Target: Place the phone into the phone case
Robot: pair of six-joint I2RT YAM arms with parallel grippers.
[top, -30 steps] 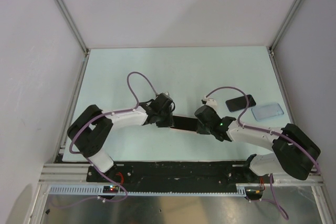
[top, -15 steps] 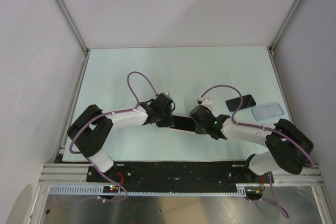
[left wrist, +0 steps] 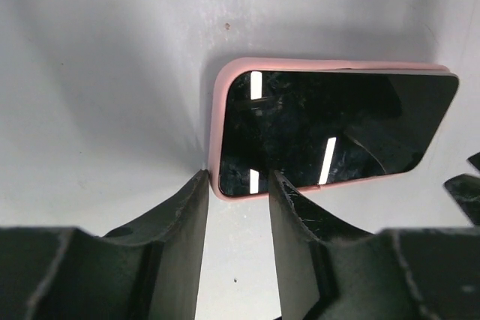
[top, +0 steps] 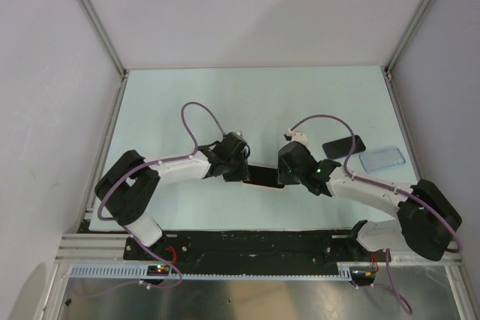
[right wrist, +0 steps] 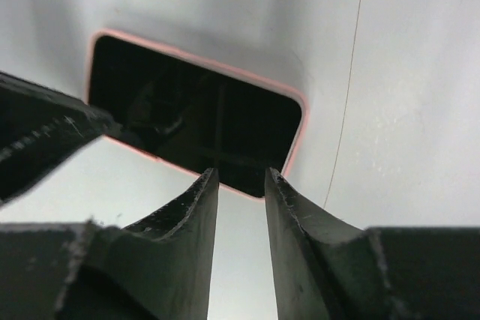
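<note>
A black-screened phone (top: 262, 177) sits inside a pink case and lies flat on the table between my two grippers. In the left wrist view the phone (left wrist: 330, 125) lies just beyond my left gripper (left wrist: 238, 177), whose narrowly parted fingertips straddle its near left corner with nothing between them. In the right wrist view the phone (right wrist: 195, 118) lies just beyond my right gripper (right wrist: 240, 174), also narrowly open and empty, at its right end. From above, the left gripper (top: 244, 172) and right gripper (top: 285, 174) are at opposite ends of the phone.
A second black phone (top: 344, 145) and a clear bluish case (top: 382, 159) lie apart on the table to the right, behind my right arm. Purple cables loop above both wrists. Grey walls and aluminium posts enclose the pale table (top: 187, 103).
My right arm has swung: its elbow went out to the right and the wrist shifted slightly up along the phone's right end. The left arm and the phone have stayed put.
</note>
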